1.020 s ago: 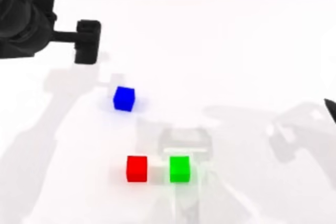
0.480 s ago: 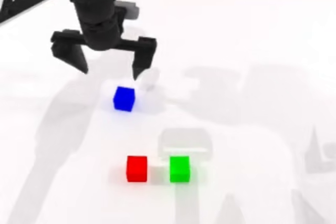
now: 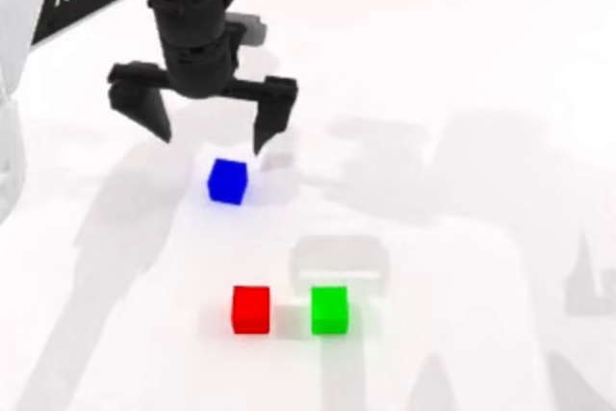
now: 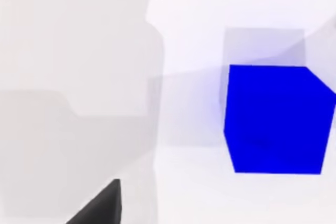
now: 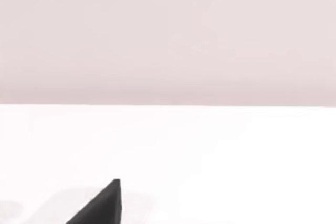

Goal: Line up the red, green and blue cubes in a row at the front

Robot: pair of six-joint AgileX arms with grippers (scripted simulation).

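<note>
Your left gripper (image 3: 212, 132) hangs over the table's (image 3: 462, 93) left half with its fingers spread wide and nothing between them. The blue cube (image 3: 227, 181) lies just off the gripper's midpoint toward 5 o'clock, a touch nearer the finger (image 3: 267, 122) on that side than the other. That offset is what your next move turns on: judged from here, you need a small shift that way before coming down (a cube has no long axis, so only its slight turn on the table matters).

Farther toward 6 o'clock sit the red cube (image 3: 251, 309) and, at its 3 o'clock with a small gap, the green cube (image 3: 329, 310).

Your right arm is out of the top view; you cannot tell its gripper's state.
</note>
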